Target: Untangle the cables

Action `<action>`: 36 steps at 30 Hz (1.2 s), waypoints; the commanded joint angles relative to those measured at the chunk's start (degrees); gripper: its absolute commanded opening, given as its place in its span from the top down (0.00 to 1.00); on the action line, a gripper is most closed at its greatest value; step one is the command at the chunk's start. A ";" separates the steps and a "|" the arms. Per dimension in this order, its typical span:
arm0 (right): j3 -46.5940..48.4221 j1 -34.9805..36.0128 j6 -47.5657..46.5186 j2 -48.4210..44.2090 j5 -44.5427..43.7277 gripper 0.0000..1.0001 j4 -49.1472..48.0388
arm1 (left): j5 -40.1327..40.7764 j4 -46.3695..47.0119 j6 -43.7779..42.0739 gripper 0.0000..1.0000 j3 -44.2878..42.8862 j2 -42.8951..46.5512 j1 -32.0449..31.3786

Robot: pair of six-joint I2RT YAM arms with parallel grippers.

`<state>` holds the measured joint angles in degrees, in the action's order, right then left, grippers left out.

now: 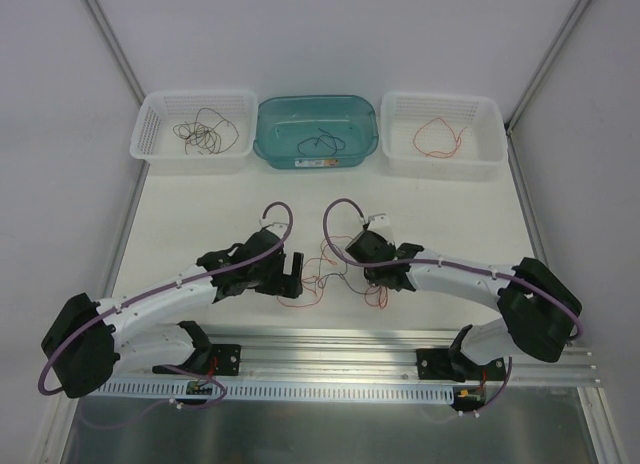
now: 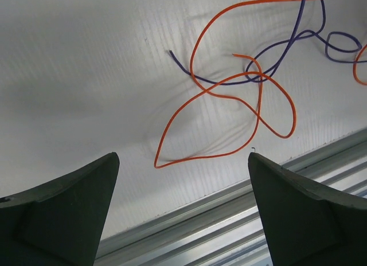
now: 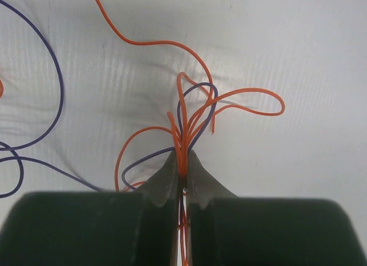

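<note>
The cables are a loose tangle of thin orange and purple wires on the white table between my two grippers. My right gripper is shut on a bunch of these orange and purple strands, which fan out above its tips. My left gripper is open and empty to the left of the tangle. In the left wrist view an orange loop and a purple strand lie flat beyond its open fingers, apart from them.
At the back stand a white basket with dark wires, a teal bin with one dark wire, and a white basket with a red wire. An aluminium rail runs along the near edge, also in the left wrist view.
</note>
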<state>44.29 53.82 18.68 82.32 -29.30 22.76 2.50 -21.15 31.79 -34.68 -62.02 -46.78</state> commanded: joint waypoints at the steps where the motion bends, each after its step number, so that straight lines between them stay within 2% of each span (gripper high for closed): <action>1: -1.05 -0.12 0.48 -2.61 -1.20 0.99 -0.79 | 6.37 6.45 6.08 0.04 -1.27 -1.00 -1.99; 6: -1.49 -0.03 0.75 -2.70 -0.50 0.99 -1.23 | 10.23 10.86 7.67 0.09 -1.80 -3.19 -3.05; 11: -1.84 -0.03 0.83 -3.57 0.56 0.99 -1.58 | 10.07 16.39 -1.52 0.35 -3.11 -6.26 -3.05; 17: -2.81 -0.12 0.84 -5.51 2.49 0.99 -2.37 | 7.61 24.48 -16.56 0.35 -3.82 -11.80 -2.96; 20: -2.98 -0.12 0.84 -6.38 3.10 0.99 -2.37 | 6.20 28.17 -20.79 0.34 -3.82 -14.17 -2.44; 30: -4.22 -0.03 1.01 -8.41 3.55 0.99 -3.16 | -2.41 31.87 -26.16 0.36 -6.37 -22.53 -0.15; 33: -4.30 -0.03 0.92 -8.50 3.64 0.99 -3.16 | -2.41 32.31 -26.17 0.41 -6.63 -24.02 -0.15; 36: -4.30 -0.03 0.83 -8.58 3.64 0.99 -3.25 | -2.41 32.66 -25.99 0.51 -6.55 -25.08 -0.15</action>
<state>40.40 53.82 18.85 75.40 -25.82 20.40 1.76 8.86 7.42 -39.53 -86.21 -47.18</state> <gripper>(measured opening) 0.037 0.523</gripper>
